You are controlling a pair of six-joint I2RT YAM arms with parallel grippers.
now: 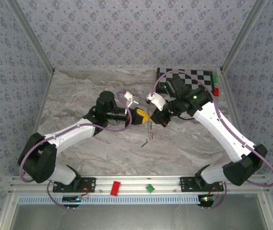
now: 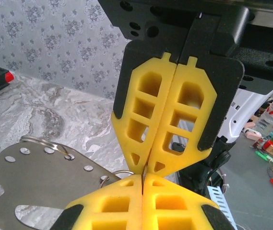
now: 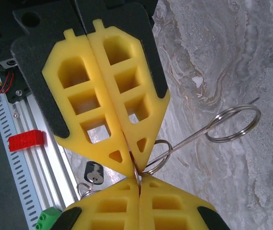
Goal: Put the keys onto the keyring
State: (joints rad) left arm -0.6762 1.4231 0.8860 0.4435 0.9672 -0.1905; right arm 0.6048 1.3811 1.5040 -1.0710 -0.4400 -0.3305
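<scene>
My left gripper (image 1: 145, 116) and right gripper (image 1: 152, 115) meet tip to tip above the middle of the table. Both are shut on the keyring (image 3: 168, 154), a thin steel loop pinched where the yellow fingertips touch. A flat metal plate runs from it to a larger ring (image 3: 222, 140). A key (image 3: 93, 172) with a black head hangs on a small ring just below the right gripper (image 3: 138, 181). In the top view the rings and key (image 1: 148, 136) dangle under the grippers. Beside the left gripper (image 2: 142, 177) hangs this same flat grey metal plate (image 2: 40, 182), with a row of holes.
A checkered board (image 1: 189, 79) lies at the back right, with a red block (image 1: 216, 91) and a green block (image 1: 215, 78) at its edge. Another red block (image 1: 114, 187) and green block (image 1: 149, 188) sit on the front rail.
</scene>
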